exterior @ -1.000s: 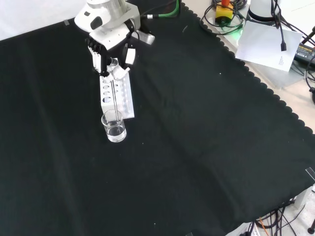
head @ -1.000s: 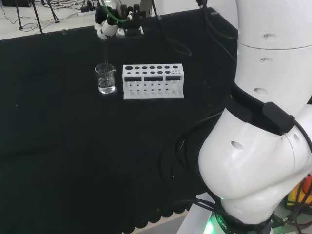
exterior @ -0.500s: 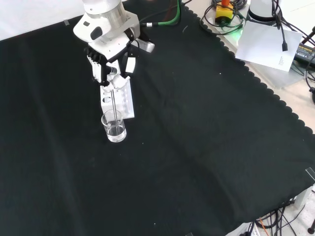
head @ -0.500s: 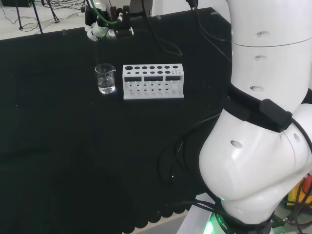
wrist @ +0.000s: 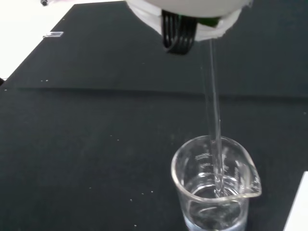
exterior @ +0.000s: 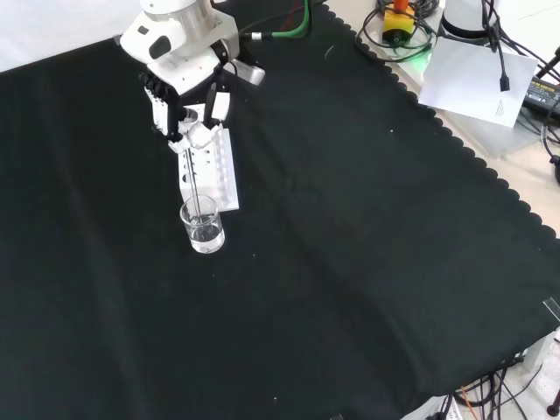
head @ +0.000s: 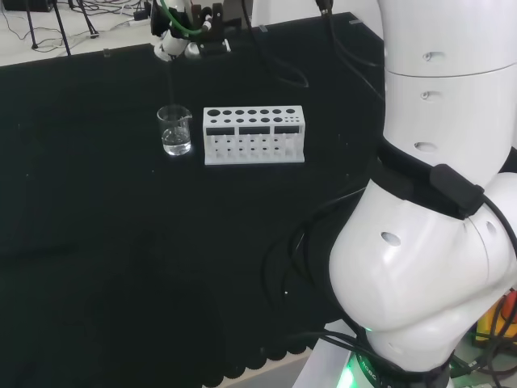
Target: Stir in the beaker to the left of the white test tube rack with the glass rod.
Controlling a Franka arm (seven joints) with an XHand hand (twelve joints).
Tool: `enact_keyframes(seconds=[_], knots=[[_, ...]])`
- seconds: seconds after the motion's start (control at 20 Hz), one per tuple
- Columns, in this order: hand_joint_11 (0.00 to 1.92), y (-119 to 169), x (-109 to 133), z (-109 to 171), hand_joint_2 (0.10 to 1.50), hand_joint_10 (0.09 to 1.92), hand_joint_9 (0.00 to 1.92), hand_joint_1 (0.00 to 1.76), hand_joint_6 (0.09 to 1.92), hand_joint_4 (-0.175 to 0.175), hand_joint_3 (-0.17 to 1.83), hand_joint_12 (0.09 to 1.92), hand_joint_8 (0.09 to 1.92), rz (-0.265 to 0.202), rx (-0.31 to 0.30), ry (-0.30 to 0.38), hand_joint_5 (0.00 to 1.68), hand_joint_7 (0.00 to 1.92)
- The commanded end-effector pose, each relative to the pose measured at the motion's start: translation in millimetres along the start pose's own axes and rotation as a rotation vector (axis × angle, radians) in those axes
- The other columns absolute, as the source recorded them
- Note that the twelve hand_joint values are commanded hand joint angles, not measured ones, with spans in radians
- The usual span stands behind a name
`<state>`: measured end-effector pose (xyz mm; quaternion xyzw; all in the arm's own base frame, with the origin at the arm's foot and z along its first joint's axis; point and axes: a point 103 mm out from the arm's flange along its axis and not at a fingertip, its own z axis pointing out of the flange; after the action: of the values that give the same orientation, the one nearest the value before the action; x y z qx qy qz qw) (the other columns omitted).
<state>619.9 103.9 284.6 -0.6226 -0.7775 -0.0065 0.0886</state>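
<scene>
A small clear beaker (head: 175, 131) (exterior: 202, 225) (wrist: 215, 187) with a little water stands on the black cloth, just left of the white test tube rack (head: 254, 135) in the head view. In the front view the rack (exterior: 217, 175) lies behind the beaker. The hand (exterior: 186, 109) (head: 172, 44) hangs above the beaker, its fingers curled on the top of a thin glass rod (wrist: 215, 120) (exterior: 197, 188). The rod runs down from the hand, and in the wrist view its lower end dips into the water.
The arm's big white links (head: 436, 202) stand at the head view's right. A green cable (exterior: 284, 24) trails from the wrist. Beyond the cloth's scalloped edge in the front view lie white paper (exterior: 477, 74) and cables.
The hand has shifted a little farther off from the beaker in the front view. The rod stays in the hand, its lower end still in the beaker.
</scene>
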Motion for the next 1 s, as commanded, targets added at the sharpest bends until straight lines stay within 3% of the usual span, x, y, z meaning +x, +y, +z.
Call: enact_keyframes(seconds=[0.05,0.4,1.0], knots=[[1.62,-9,-9,0,0.76,0.82,1.64,1.31,0.51,-0.175,0.56,0.71,1.06,0.015,-0.001,0.001,1.17,1.19],[1.62,-11,16,8,0.76,0.82,1.64,1.31,0.51,-0.175,0.55,0.71,1.06,-0.019,0.012,-0.001,1.17,1.19],[1.62,-12,27,-5,0.77,0.82,1.64,1.31,0.51,-0.175,0.54,0.71,1.07,-0.044,-0.01,-0.012,1.17,1.19]])
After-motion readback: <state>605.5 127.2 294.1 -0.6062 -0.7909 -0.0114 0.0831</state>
